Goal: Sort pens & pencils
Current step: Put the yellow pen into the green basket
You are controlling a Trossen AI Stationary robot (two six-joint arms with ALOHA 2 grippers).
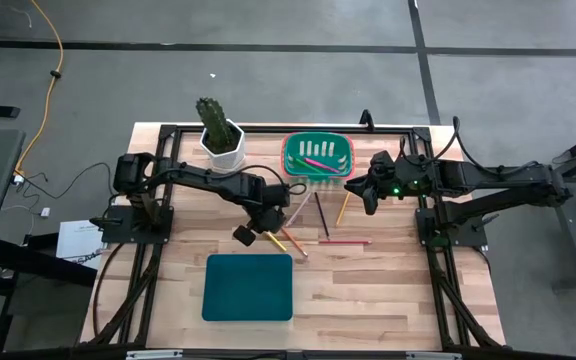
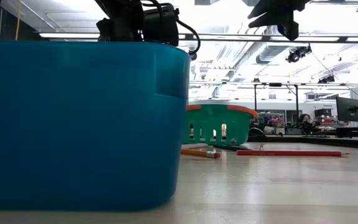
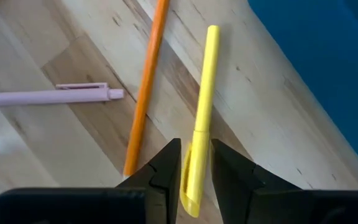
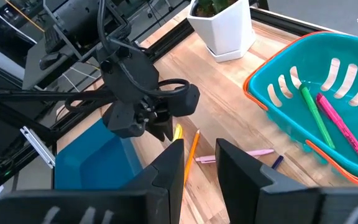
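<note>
My left gripper (image 1: pixel 271 230) hovers over the table's middle, just beyond the teal bin, part open above a yellow pen with a clip (image 3: pixel 199 124). Below it on the wood lie a pale pink pen (image 3: pixel 48 96) and an orange pencil (image 3: pixel 148 87). More pencils lie flat near the basket: a red one (image 1: pixel 343 242), an orange one (image 1: pixel 343 208) and a dark one (image 1: pixel 321 215). The green basket (image 1: pixel 286 155) holds a pink pen (image 4: pixel 344 127) and a green pen (image 4: pixel 316 118). My right gripper (image 1: pixel 367 198) hangs open and empty beside the basket's right front. My left gripper is empty, its two fingers (image 3: pixel 166 165) above the clip end (image 3: pixel 191 180) of the yellow pen. The fingers are above the pen, which lies whole on the table. The low view shows the arm above the bin's top edge, with the gripper hidden behind the bin.
A teal bin (image 1: pixel 248 287) stands at the near middle and fills the left of the low view (image 2: pixel 79 124). A cactus in a white pot (image 1: pixel 220 140) stands left of the basket. Bare wood lies right of the bin, and black frame rails run along both table sides.
</note>
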